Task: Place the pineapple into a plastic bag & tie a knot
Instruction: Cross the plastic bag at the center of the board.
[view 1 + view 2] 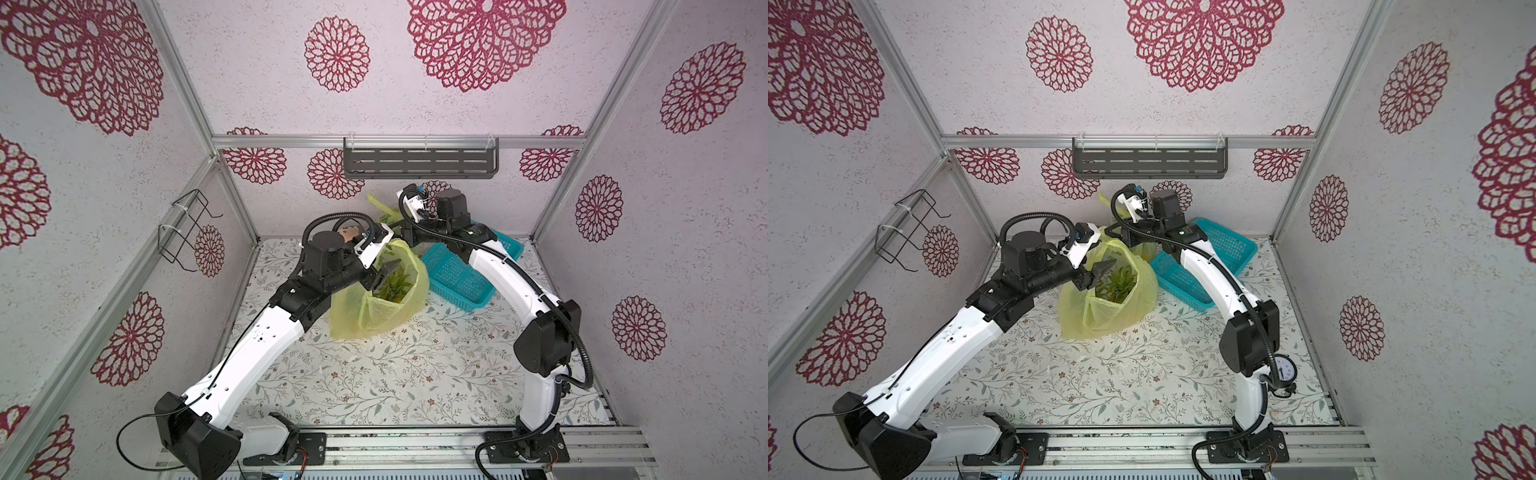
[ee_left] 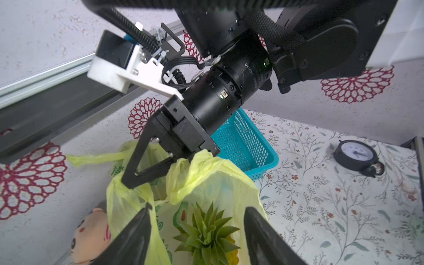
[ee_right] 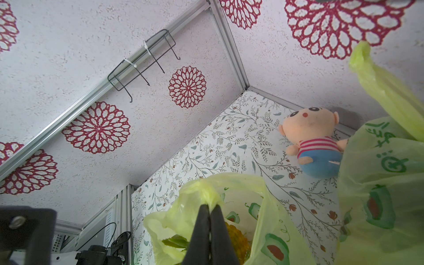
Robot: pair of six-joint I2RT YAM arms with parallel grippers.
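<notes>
Closest to the lens on my left wrist are my own two dark fingers (image 2: 135, 236). My left pincer (image 2: 198, 208) stands partly open, jaws well apart, over the mouth of the plastic bag (image 2: 213, 181). Nothing is clamped between them. The green crown of the pineapple (image 2: 206, 231) shows in the gap below, and one finger just brushes a yellow strip of the bag's rim. The pineapple sits upright inside the bag, its yellow body low in the plastic. The bag stands on the table (image 1: 374, 374) around the middle, toward the far side.

My right pincer (image 3: 209, 207) is fully closed, its two fingertips pressed together on a bunched handle of the bag, holding that part of the rim up. A second yellow handle sticks up free beyond my grip.

Counting: one bag, one pineapple, and two handles on the bag, of which I hold one. One teal basket (image 2: 247, 142) lies just right of the bag, under my right arm; whether the two touch I cannot tell. One plush doll (image 3: 314, 142) lies by the far wall, left of and behind the bag. One round clock (image 2: 355, 154) sits on the right side of the table, beside my right arm. One grey shelf (image 1: 419, 162) hangs on the far wall, and one wire rack (image 1: 187, 226) on the left wall. Two arms, two pincers.
</notes>
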